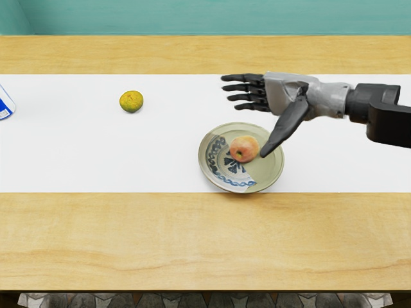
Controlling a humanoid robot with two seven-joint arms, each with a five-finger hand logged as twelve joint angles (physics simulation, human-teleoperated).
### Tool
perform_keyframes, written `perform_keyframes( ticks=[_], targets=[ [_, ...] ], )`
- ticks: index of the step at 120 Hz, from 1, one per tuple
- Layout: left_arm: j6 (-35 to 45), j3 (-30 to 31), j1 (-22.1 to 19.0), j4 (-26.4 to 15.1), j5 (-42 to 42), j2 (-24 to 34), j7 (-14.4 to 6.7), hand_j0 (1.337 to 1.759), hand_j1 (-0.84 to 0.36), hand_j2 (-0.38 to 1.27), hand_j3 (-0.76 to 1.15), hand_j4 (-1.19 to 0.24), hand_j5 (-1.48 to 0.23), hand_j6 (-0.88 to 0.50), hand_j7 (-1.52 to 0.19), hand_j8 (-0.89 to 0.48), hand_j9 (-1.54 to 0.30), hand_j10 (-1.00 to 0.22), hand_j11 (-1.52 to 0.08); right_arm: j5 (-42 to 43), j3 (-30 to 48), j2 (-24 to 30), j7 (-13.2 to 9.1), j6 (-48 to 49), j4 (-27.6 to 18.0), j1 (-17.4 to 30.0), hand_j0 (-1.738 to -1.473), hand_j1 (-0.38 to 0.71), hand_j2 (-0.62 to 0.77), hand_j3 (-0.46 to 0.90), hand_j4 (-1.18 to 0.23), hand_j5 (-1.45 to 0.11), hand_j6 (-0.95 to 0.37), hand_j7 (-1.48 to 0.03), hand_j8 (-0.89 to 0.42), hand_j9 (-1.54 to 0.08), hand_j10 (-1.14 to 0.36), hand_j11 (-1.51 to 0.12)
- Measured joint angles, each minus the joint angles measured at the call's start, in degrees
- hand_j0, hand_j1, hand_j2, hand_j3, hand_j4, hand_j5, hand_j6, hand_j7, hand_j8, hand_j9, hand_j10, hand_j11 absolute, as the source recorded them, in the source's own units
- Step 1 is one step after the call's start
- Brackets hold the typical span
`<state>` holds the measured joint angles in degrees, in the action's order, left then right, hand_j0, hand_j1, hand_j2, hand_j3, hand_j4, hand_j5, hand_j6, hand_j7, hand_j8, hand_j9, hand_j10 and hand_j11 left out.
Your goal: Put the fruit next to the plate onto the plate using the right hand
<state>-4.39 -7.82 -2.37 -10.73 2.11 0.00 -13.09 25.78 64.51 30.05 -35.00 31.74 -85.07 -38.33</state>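
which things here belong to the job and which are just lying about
In the job: red-yellow fruit, lying on the plate; right hand, fingers spread, holding nothing.
Lying about: green-orange citrus, far from the plate; blue-white object at the left edge.

Simulated home dining spot: wooden table (192, 244), white runner (96, 154), ceramic plate (273, 176), teal wall (192, 16), tiled floor (192, 300).

blocked: behind-right of plate (270, 174), robot hand (286, 96), thumb slanting over the rim | free: desk (192, 244) in front of plate | free: left of plate up to small citrus (131, 101) (well apart)
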Motion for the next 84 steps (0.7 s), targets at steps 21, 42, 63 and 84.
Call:
perform_keyframes(
  ticks=[21, 42, 63, 84],
  targets=[
    [0.0, -0.01, 0.11, -0.05, 0.08, 0.0, 0.0, 1.658, 0.35, 0.0, 0.0, 0.0, 0.0, 0.0, 0.0, 0.0, 0.0, 0.0, 0.0, -3.43, 10.74, 0.35, 0.0, 2.66, 0.21, 9.04, -1.658, -0.31, 0.0, 0.0, -0.04, -0.05, -0.04, -0.05, -0.03, -0.05, -0.04, -0.05],
    [0.0, 0.0, 0.52, -0.07, 0.09, 0.0, 0.01, 1.658, 0.35, 0.0, 0.0, 0.0, 0.0, 0.0, 0.0, 0.0, 0.0, 0.0, 0.0, -6.18, 19.41, 0.45, 0.0, 3.15, 1.8, 15.44, -1.658, -0.31, 0.0, 0.0, -0.03, -0.04, -0.03, -0.04, -0.03, -0.04, -0.03, -0.04],
    [0.0, 0.01, 1.28, -0.04, 0.02, 0.0, 0.01, 1.658, 0.35, 0.0, 0.0, 0.0, 0.0, 0.0, 0.0, 0.0, 0.0, 0.0, 0.0, -8.21, 26.26, 0.67, 0.0, 3.25, 3.54, 20.34, -1.658, -0.31, -0.01, 0.0, -0.03, -0.04, -0.03, -0.04, -0.03, -0.04, -0.03, -0.04],
    [0.0, -0.01, 2.11, -0.01, 0.0, 0.0, 0.02, 1.658, 0.35, 0.0, 0.0, 0.0, 0.0, 0.0, 0.0, 0.0, 0.0, 0.0, 0.0, -8.84, 29.2, 0.84, 0.0, 3.26, 4.57, 22.79, -1.658, -0.31, -0.01, 0.0, -0.03, -0.04, -0.03, -0.04, -0.03, -0.04, -0.03, -0.04]
  ],
)
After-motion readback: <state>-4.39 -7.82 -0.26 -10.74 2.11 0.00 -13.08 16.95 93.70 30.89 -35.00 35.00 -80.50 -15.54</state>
